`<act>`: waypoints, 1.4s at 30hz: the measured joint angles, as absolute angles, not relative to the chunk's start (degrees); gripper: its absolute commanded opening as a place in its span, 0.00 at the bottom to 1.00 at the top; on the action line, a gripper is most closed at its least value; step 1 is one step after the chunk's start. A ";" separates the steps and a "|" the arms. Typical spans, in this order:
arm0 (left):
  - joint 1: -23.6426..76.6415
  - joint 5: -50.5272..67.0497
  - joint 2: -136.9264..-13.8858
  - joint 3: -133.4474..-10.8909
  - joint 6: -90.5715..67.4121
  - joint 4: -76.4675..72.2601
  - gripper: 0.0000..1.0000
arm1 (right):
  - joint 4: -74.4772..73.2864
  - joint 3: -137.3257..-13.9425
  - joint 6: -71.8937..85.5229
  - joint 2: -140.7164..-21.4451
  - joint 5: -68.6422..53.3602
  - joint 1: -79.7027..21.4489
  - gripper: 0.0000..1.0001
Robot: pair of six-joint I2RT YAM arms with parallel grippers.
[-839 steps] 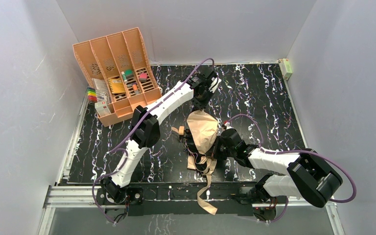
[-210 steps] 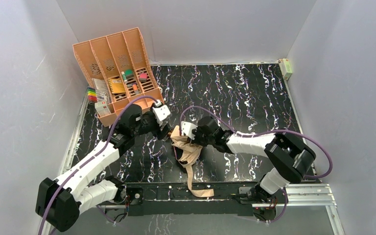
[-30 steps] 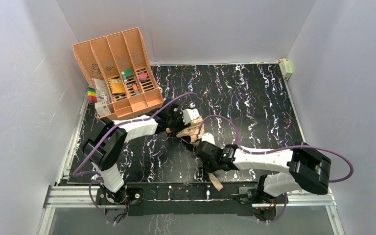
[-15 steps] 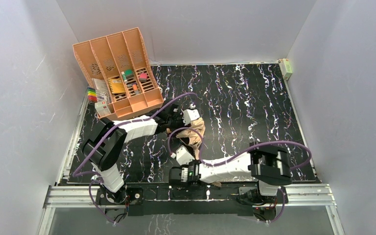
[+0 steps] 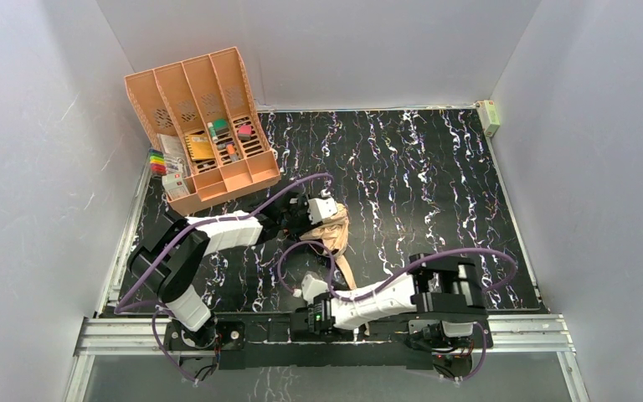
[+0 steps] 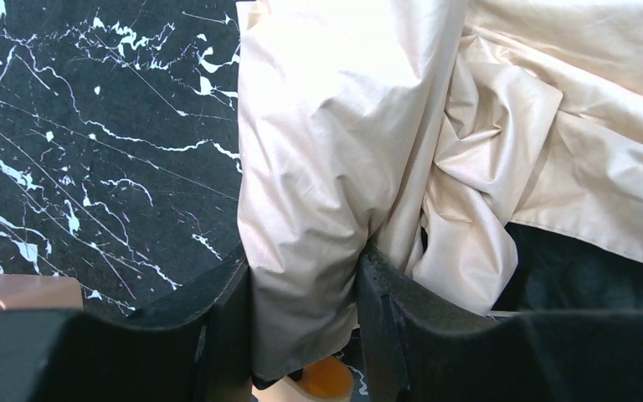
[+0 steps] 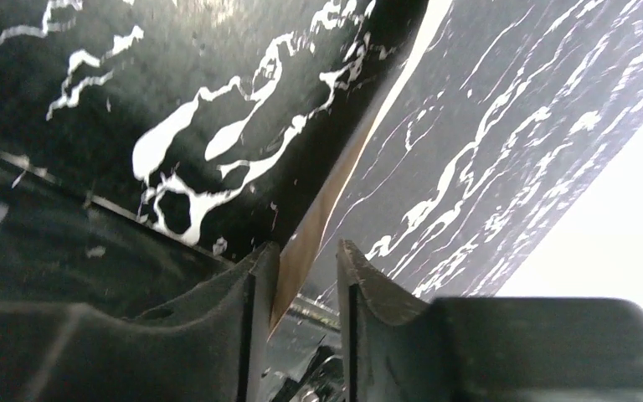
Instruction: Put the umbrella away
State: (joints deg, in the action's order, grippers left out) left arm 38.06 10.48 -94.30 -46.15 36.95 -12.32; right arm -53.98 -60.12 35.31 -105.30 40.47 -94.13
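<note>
- Pinching a fold of the umbrella (image 6: 343,126) between the jaws of the left claw (image 6: 303,331), canopy bunched just ahead.
- Spread at the right claw (image 7: 306,289), strap (image 7: 339,188) slack between.
- Seemingly mid-bundling; next, letting go of strap, moving up to the bundle's right side.

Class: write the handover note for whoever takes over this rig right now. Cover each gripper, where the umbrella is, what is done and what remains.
Left gripper: shut on a fold of the umbrella fabric, mid-table.
Right gripper: open, low at the near edge; the strap runs loosely between its jaws.
Umbrella: a loose bundle on the table, right of the organizer, with the strap trailing toward the arm bases.
Done: fabric gathered together.
Left: wrap and fasten the strap, then stow the umbrella; it is not put away yet.
</note>
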 measured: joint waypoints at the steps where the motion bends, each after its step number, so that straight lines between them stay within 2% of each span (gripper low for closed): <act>1: 38.17 10.33 -94.15 -45.87 37.12 -12.64 0.00 | -53.89 -59.53 35.09 -104.29 39.83 -94.21 0.49; 5: 38.52 9.91 -93.71 -44.77 38.11 -14.04 0.00 | -49.71 -56.12 35.22 -97.41 35.18 -94.06 0.56; 8: 38.63 9.82 -93.56 -44.45 38.57 -14.50 0.00 | -42.37 -52.45 35.70 -90.76 31.16 -94.24 0.65; 12: 38.76 9.63 -93.54 -44.34 38.81 -14.63 0.00 | -35.62 -47.29 37.58 -77.30 29.47 -93.36 0.73; 17: 38.76 9.63 -93.54 -44.31 38.94 -14.66 0.00 | -31.66 -40.97 42.57 -59.20 29.80 -87.00 0.83; 22: 38.87 9.54 -93.51 -44.12 39.13 -14.96 0.00 | -31.24 -37.56 44.45 -47.24 29.74 -78.72 0.92; 26: 39.20 9.41 -93.25 -43.46 39.48 -15.77 0.00 | -29.91 -37.65 42.81 -45.74 29.06 -74.28 0.84; 29: 39.46 9.32 -93.17 -43.09 39.72 -16.32 0.00 | -29.80 -38.24 40.27 -48.12 25.23 -68.23 0.84; 37: 40.88 7.88 -92.14 -40.97 41.06 -18.94 0.00 | -23.73 -40.58 25.91 -61.43 5.93 -42.09 0.84; 42: 42.94 4.60 -92.09 -40.36 42.57 -20.18 0.00 | -16.75 -45.12 14.90 -70.70 -1.72 -35.77 0.85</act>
State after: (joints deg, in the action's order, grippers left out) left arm 42.94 4.60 -92.09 -40.36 42.57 -20.18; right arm -16.75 -45.12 14.90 -70.70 -1.72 -35.77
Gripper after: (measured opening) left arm 0.376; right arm 0.842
